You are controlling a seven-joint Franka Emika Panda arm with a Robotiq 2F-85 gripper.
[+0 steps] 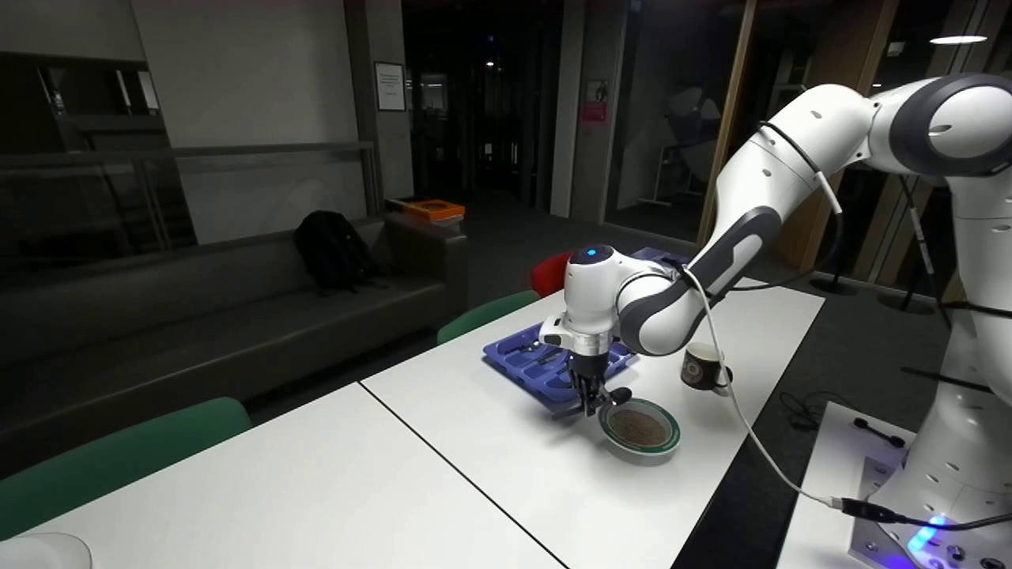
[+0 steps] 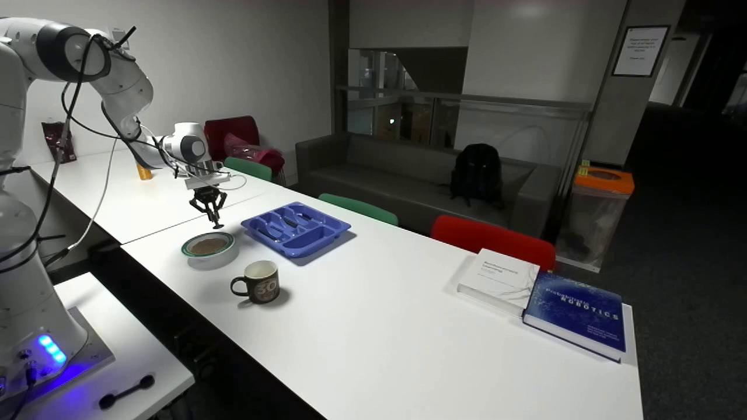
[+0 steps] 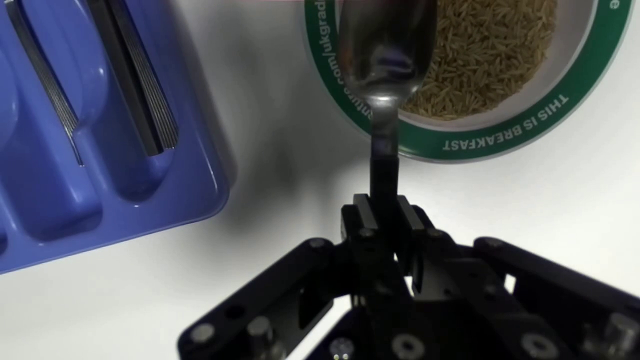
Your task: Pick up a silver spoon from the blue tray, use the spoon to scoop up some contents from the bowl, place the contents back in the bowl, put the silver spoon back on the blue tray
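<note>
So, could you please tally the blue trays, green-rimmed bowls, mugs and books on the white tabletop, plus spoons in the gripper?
Blue tray: 1
Green-rimmed bowl: 1
Mug: 1
Books: 2 (white book, blue book)
Spoon in the gripper: 1
Total: 6

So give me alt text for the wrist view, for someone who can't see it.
A black gripper holds a silver spoon by its dark handle, the metal head hiding part of a green-rimmed bowl of tan grains. At left, utensils lie in a divided blue tray.
</note>
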